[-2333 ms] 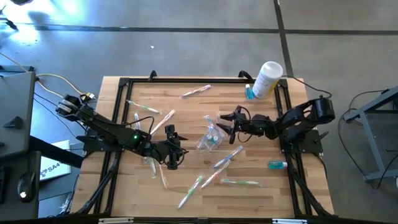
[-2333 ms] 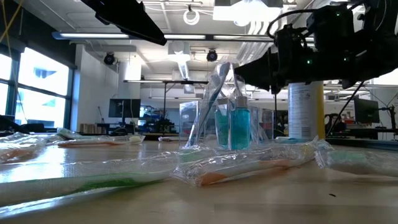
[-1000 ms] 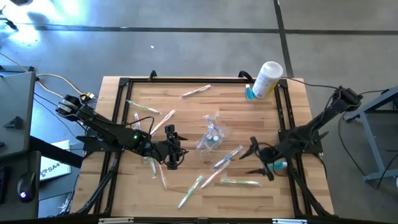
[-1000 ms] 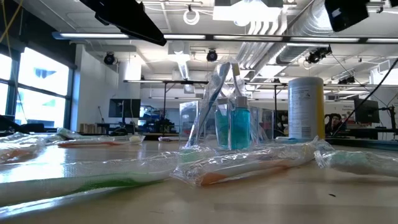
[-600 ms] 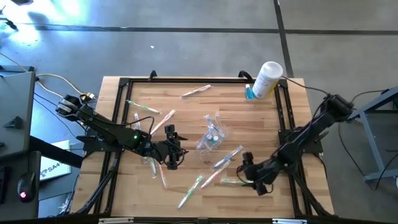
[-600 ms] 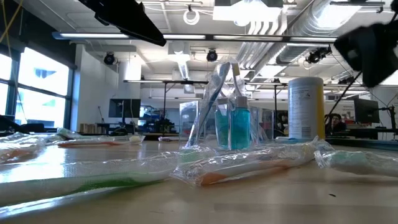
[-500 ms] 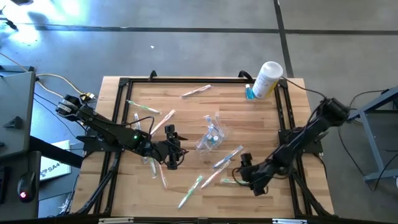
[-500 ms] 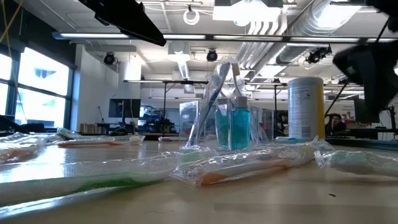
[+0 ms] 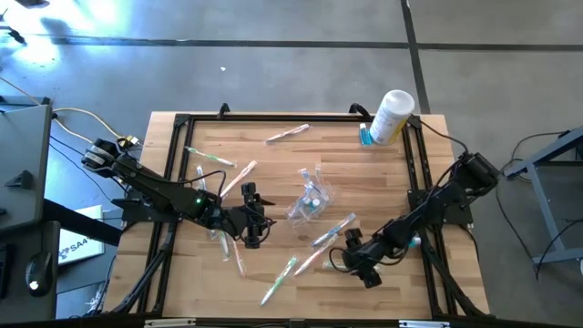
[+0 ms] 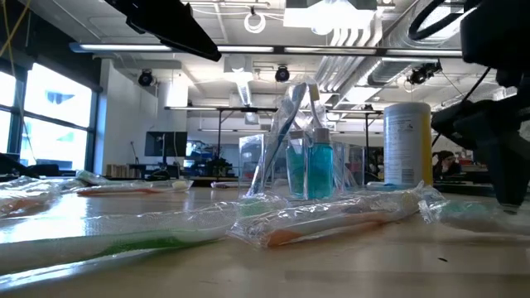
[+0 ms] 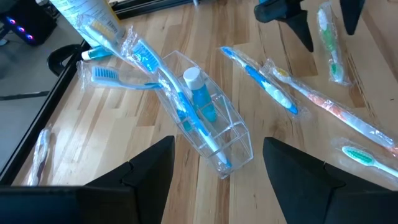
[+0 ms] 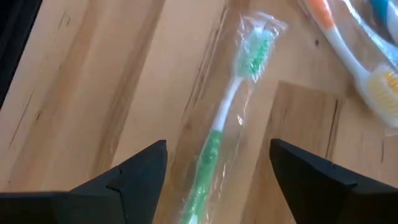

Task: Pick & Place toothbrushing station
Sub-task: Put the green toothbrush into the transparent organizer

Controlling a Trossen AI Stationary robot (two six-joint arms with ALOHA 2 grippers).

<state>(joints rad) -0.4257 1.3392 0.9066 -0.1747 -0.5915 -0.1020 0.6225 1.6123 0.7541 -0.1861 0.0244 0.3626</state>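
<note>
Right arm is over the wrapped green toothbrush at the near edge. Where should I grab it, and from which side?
Take the green toothbrush at mid-handle, coming straight down. It lies flat on the table in its clear wrapper, and the open right end effector already straddles the slim handle crosswise. The bristle end is wider and the loose wrapper there would probably slip.

You have wrapped toothbrushes (image 9: 350,267) lying flat, scattered; the clear plastic holder (two blue brushes, teal tubes inside) sits mid-counter.
</note>
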